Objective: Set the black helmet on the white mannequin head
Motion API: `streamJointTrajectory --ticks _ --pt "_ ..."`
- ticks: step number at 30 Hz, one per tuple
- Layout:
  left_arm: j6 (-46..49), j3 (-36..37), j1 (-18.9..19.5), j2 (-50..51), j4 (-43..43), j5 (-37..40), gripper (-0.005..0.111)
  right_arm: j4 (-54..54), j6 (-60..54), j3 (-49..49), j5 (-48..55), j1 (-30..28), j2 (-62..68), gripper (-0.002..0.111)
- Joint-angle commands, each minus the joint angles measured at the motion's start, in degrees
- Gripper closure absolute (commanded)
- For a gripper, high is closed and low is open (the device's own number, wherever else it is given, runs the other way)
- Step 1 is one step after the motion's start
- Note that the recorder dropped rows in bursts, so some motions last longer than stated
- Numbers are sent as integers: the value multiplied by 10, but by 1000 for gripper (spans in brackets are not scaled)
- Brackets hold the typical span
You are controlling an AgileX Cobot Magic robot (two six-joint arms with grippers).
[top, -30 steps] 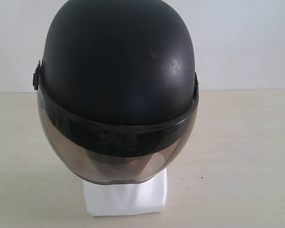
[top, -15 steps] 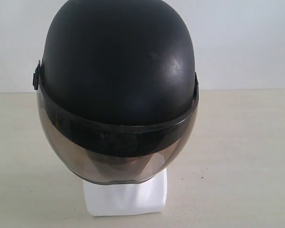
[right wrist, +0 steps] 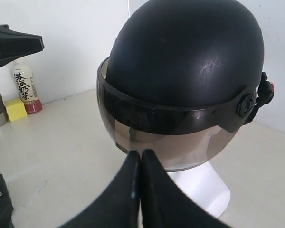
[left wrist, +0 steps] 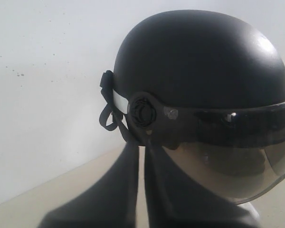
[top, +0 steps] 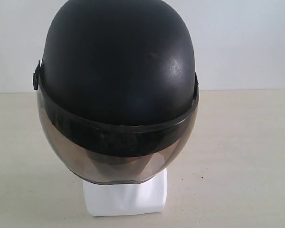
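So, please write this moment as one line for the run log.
stage: helmet placed | black helmet: sits on white mannequin head, visor down | left gripper: shut, empty | right gripper: shut, empty

You see the helmet seated over the head. Your right gripper hangs near the helmet, jaws pressed together, empty. A bottle stands well apart from the helmet.

Plain white wall behind; pale beige tabletop; soft even light.
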Motion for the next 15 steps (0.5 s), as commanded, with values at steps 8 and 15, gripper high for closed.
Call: streamJointTrajectory --ticks 8,15 --pt "-6 2 2 -2 -7 -9 102 -4 -14 0 -11 -91 -12 108" --pt "-6 2 2 -2 -7 -9 102 13 -16 48 -25 -354 -12 108"
